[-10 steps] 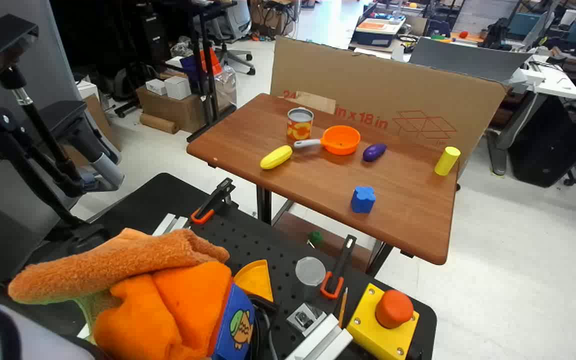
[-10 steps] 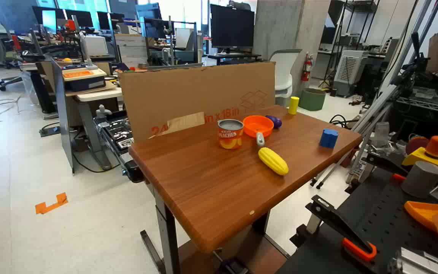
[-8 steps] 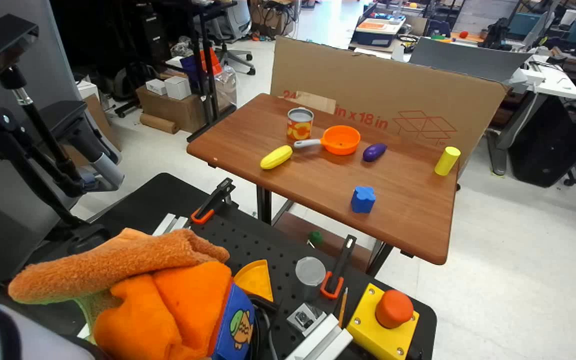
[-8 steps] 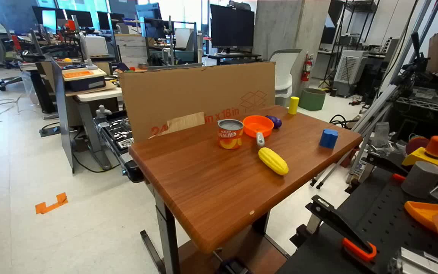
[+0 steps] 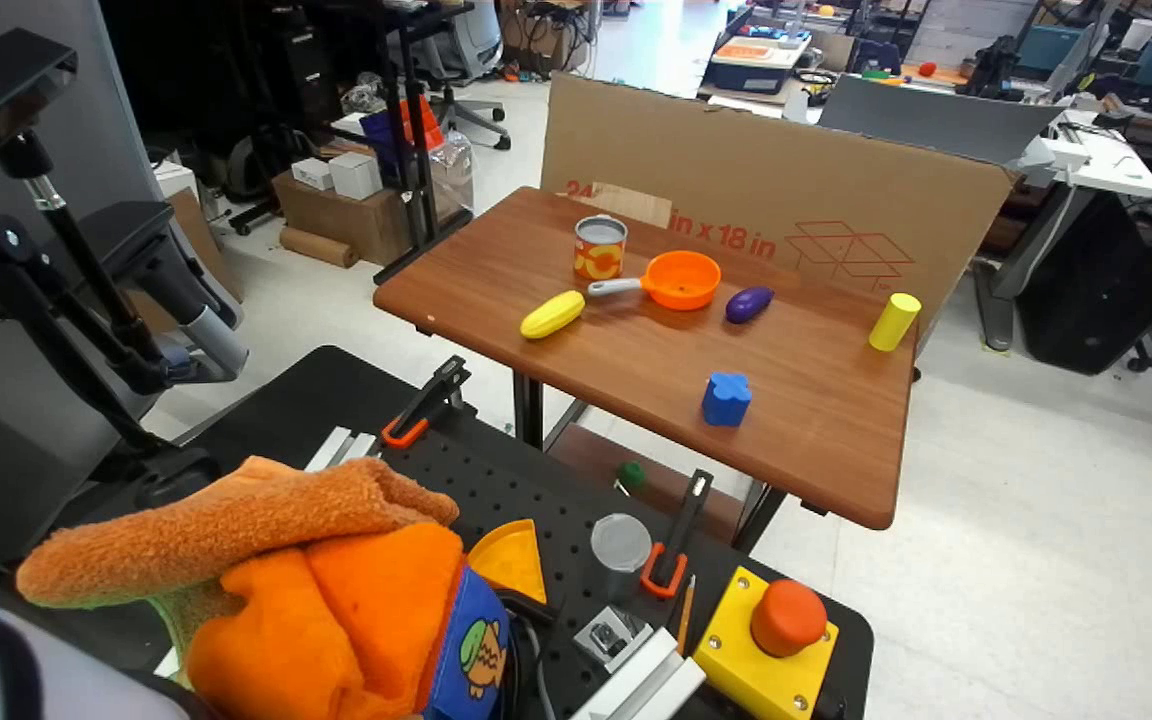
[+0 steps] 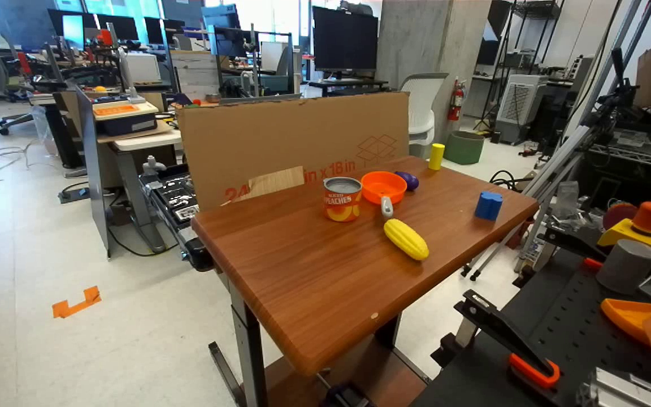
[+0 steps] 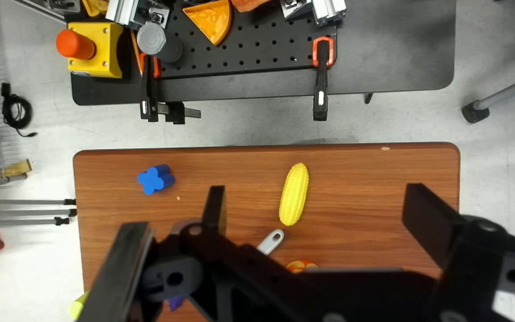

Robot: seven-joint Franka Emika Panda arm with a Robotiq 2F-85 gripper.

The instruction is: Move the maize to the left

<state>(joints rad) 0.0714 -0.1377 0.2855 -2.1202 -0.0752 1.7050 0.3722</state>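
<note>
The maize (image 5: pixel 552 315), a bright yellow corn cob, lies on the wooden table in both exterior views (image 6: pixel 406 239), near the table edge facing the black bench. In the wrist view the maize (image 7: pixel 294 194) shows whole, between the two fingers in the picture and closer to the left one. My gripper (image 7: pixel 314 197) is open with its fingers wide apart. It holds nothing and is above the table, apart from the maize. The gripper is out of view in both exterior views.
The grey handle of an orange pan (image 5: pixel 682 280) points toward the maize. A peach can (image 6: pixel 342 199), a purple eggplant (image 5: pixel 749 304), a blue block (image 7: pixel 155 179) and a yellow cylinder (image 5: pixel 895 322) stand or lie on the table (image 6: pixel 280 271). A cardboard sheet (image 5: pixel 766 170) stands behind.
</note>
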